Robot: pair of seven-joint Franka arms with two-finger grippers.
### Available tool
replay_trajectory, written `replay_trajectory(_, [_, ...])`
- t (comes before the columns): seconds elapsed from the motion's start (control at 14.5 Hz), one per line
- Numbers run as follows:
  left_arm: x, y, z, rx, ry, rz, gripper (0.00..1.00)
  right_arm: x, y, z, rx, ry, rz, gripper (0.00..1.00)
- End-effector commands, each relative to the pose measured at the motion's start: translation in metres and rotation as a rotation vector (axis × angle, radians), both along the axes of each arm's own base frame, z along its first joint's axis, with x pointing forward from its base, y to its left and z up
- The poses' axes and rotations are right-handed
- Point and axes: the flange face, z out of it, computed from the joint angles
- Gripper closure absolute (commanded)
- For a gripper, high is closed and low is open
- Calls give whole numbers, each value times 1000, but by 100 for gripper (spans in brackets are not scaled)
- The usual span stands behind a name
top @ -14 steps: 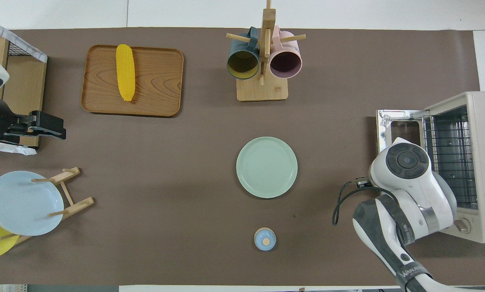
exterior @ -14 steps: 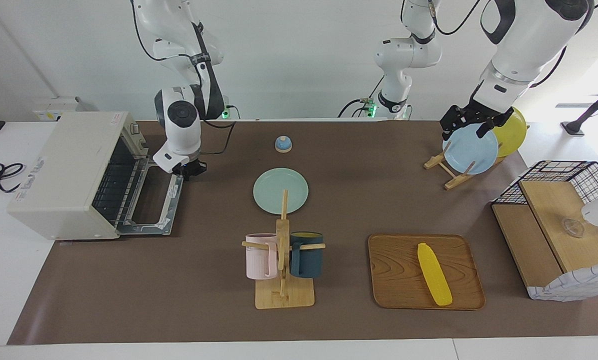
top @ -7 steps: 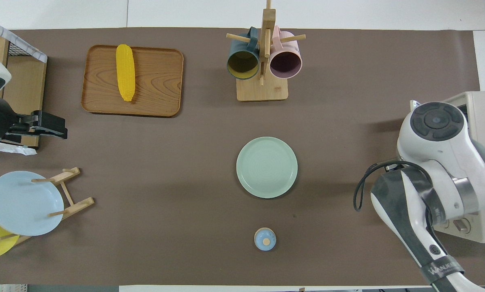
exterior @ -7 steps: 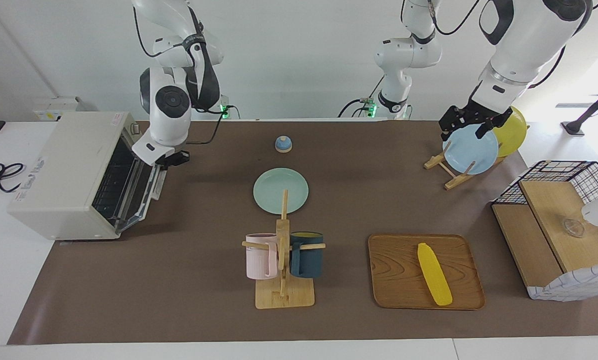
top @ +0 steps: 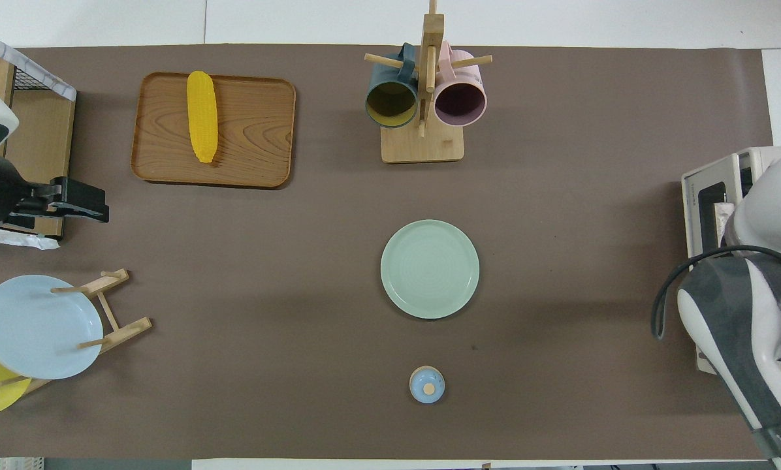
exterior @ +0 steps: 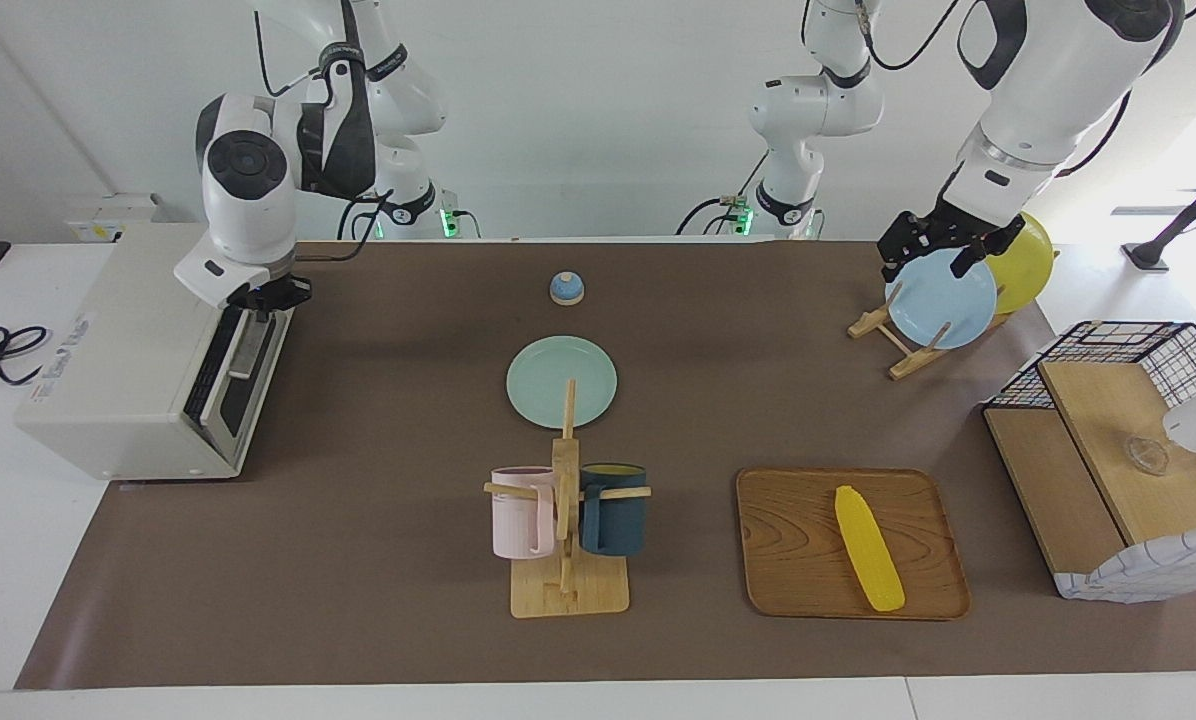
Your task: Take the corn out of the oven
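With the bright yellow corn cob (exterior: pixel 869 549) already lying on the wooden tray (exterior: pixel 798 560), the right gripper (exterior: pixel 261 297), fingertips together, presses the off-white toaster oven (exterior: pixel 118 350) door shut and next should withdraw, while the wide-open left gripper (exterior: pixel 943 250) waits over the table.

A bright yellow corn (exterior: pixel 869 549) with fine kernel rows lies on a brown wood-grain tray (exterior: pixel 798 560). The oven (exterior: pixel 128 350) is off-white with a dark glass door. The table (exterior: pixel 408 620) cover is plain brown. The plate (exterior: pixel 561 381) is pale green. One mug (exterior: pixel 521 512) is pink, another mug (exterior: pixel 613 510) dark teal.
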Motion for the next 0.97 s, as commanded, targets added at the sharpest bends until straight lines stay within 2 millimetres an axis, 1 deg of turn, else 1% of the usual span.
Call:
replay_trajectory(0.0, [0, 3, 1, 7, -42, -35, 0, 3, -17, -5, -6, 6, 26, 100])
replay_trajectory(0.21, [0, 4, 0, 6, -42, -53, 0, 6, -11, 16, 17, 12, 6, 100])
replay_trajectory(0.35, [0, 4, 1, 8, -43, -53, 0, 11, -1, 43, 64, 6, -23, 100])
replay_trajectory(0.69, [-2, 7, 3, 7, -36, -44, 0, 30, 33, 109, 288, -2, -140, 100])
replay_trajectory(0.9, [-1, 7, 4, 7, -44, -38, 0, 44, 62, 134, 324, -12, -167, 100])
